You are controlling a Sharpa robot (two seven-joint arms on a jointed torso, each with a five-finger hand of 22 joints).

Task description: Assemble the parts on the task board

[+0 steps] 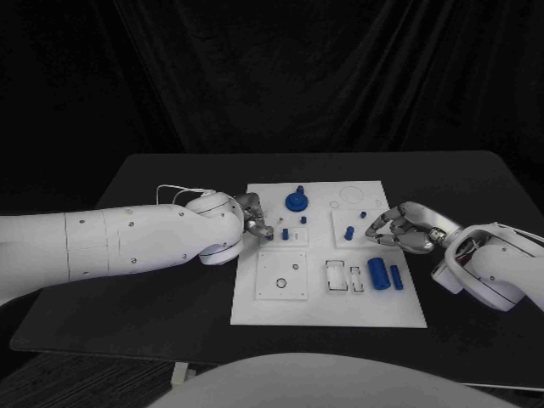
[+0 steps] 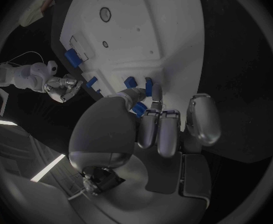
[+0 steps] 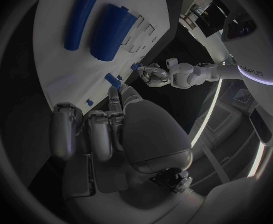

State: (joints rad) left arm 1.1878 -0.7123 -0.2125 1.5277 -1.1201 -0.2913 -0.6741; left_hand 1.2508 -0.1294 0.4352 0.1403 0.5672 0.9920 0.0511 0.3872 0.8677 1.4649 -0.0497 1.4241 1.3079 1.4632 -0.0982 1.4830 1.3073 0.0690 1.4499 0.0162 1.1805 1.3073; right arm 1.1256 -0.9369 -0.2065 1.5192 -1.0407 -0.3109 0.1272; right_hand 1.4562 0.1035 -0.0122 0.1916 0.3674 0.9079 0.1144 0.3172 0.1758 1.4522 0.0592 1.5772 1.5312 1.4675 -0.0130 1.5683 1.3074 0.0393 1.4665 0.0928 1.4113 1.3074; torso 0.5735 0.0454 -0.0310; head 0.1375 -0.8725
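The white task board (image 1: 327, 293) lies mid-table. My left hand (image 1: 250, 218) hovers at the board's upper left edge, fingers curled, and pinches a small blue part (image 2: 138, 109) between thumb and fingers. Just past its fingertips (image 2: 156, 95), one blue peg stands in a raised white block. My right hand (image 1: 401, 228) sits at the board's right edge with its fingers (image 3: 101, 134) curled in and nothing seen in them; a short blue peg (image 1: 349, 231) stands just left of it. A round blue knobbed piece (image 1: 297, 201) stands at the board's top.
A thick blue cylinder (image 1: 379, 273) and a thinner one (image 1: 397, 276) lie on the board's lower right, in front of the right hand. A square white plate with a hole (image 1: 282, 276) sits at lower left. The black table (image 1: 161, 178) surrounds the board.
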